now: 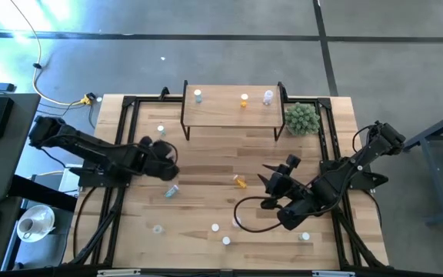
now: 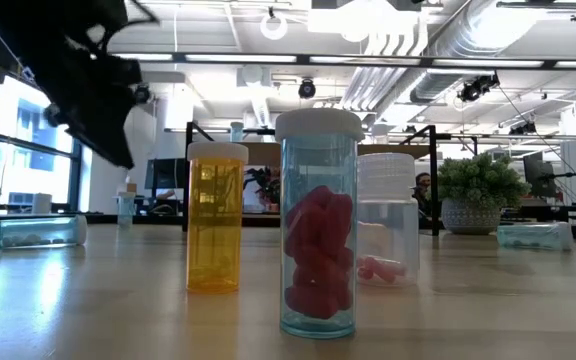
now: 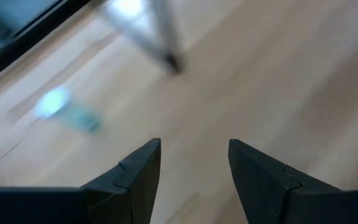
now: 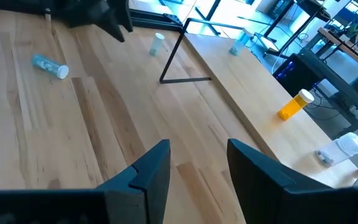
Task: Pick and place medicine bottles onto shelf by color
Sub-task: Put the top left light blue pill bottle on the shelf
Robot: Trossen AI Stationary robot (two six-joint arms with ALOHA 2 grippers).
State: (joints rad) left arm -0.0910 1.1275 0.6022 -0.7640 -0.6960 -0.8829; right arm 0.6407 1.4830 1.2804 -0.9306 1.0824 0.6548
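Nearest the front edge of the surface [image 1: 206, 161], several medicine bottles [image 1: 220, 234] wait unsorted. Further in, the right tool [image 1: 270, 183] hovers with jaws parted and nothing between them, close to a fallen orange bottle [image 1: 240, 181]. The left tool [image 1: 169, 161], also parted and empty, moves toward a standing blue bottle [image 1: 171, 190]. This looks like the reach before a pick; next, lower and close. At the back, the shelf [image 1: 229, 108] carries three bottles.
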